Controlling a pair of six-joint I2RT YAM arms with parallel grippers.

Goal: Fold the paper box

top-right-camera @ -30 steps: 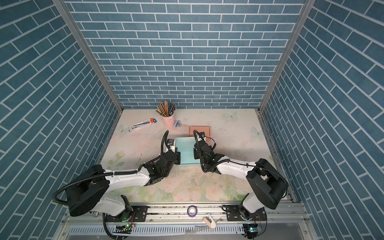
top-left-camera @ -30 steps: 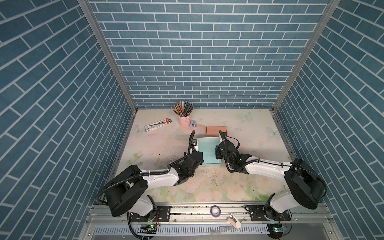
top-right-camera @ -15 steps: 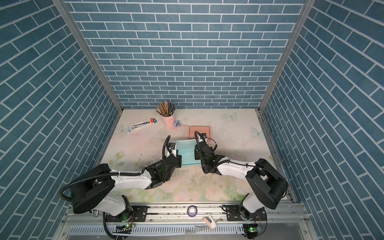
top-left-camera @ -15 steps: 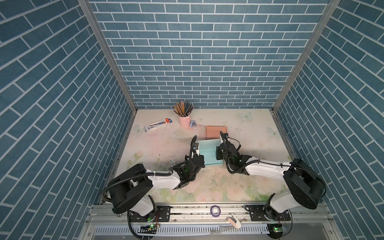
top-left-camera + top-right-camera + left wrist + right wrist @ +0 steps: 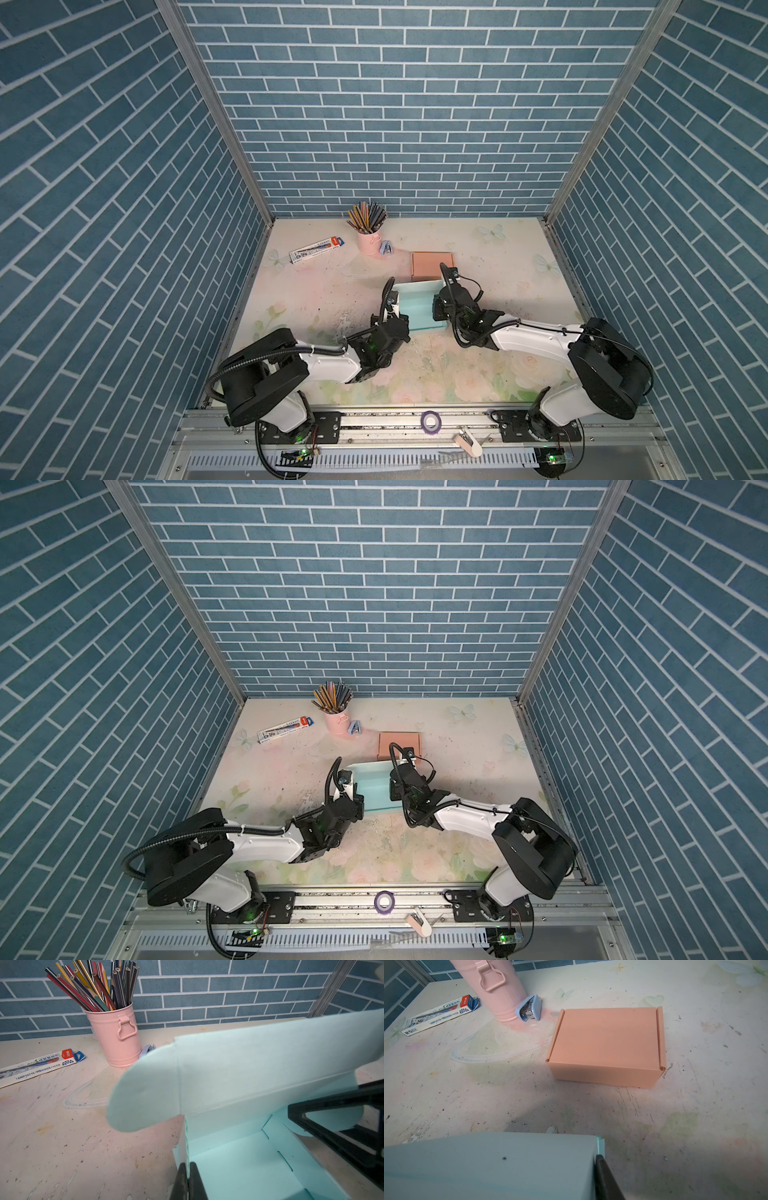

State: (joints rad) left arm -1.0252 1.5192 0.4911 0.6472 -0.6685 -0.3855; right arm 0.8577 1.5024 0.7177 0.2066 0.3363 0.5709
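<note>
Your left gripper clamped the paper box wall, lower centre; right gripper hold was unclear. Uneven pulling could have crumpled it.

paper box: mint card, matt, smooth | closed box at 12 o'clock: peach card, matt | bucket at 11 o'clock: painted metal, satin sheen | stapler: blue plastic, metal core | pencil carton: glossy printed card | tabletop: printed, scuffed, scratched
</note>
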